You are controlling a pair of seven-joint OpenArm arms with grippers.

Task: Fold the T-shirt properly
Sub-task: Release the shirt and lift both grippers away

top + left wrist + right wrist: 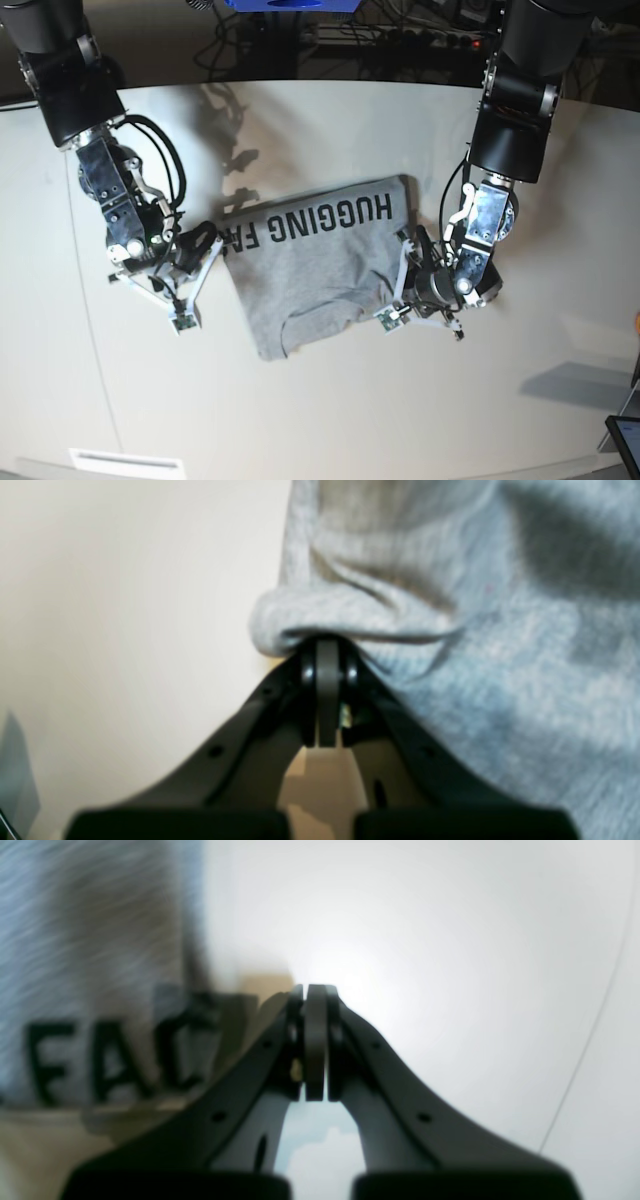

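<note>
On the table [330,400], T-shirt [310,265] lies crosswise.

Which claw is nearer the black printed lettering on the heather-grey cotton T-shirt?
Right. The right claw is shut beside the lettering on the T-shirt; the left claw pinches the plain far edge.

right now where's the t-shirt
In the base view the T-shirt lies mid-table between both arms, lettering up, the left gripper at its right edge.
</note>
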